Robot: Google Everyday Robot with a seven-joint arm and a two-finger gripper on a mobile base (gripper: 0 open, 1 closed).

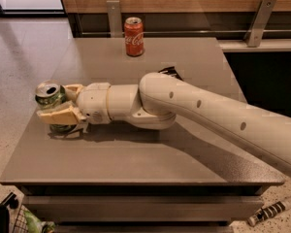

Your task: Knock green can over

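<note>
1 green can (49, 97) stands upright, clasped between the hand's (63, 106) fingers.

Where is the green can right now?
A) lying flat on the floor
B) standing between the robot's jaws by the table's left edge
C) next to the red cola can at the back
B: the green can stands upright with the gripper around it, jaws either side.

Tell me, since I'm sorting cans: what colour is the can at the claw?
Light green with a silver top: the green can, between the claw fingers, camera view.
</note>
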